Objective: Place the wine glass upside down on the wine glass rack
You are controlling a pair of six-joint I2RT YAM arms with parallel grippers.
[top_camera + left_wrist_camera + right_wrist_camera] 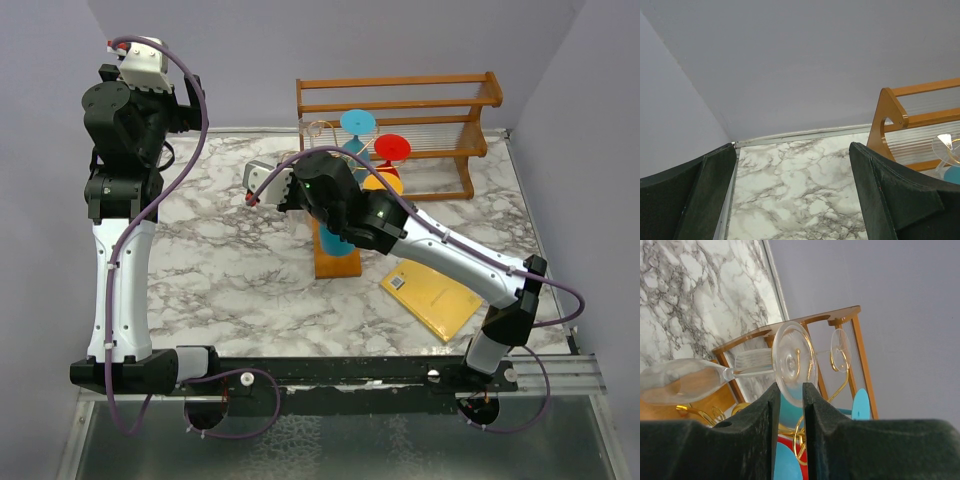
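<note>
My right gripper (788, 395) is opening around the round foot of a clear wine glass (790, 360). The glass is upside down, with its stem and bowl (680, 380) reaching down. In the top view the right gripper (325, 195) hangs over the wine glass rack, whose orange-brown base (335, 262) shows below it. The rack's gold wire scrolls (837, 365) are just beyond the glass foot. Blue (358, 122), red (392, 148) and orange glasses hang on the rack. My left gripper (792, 200) is open and empty, raised at the far left.
A bigger wooden slatted shelf (400, 90) stands at the back right behind the rack; it also shows in the left wrist view (890, 120). A yellow book (435, 295) lies on the marble table (230, 260) right of the rack base. Grey walls close the back and sides.
</note>
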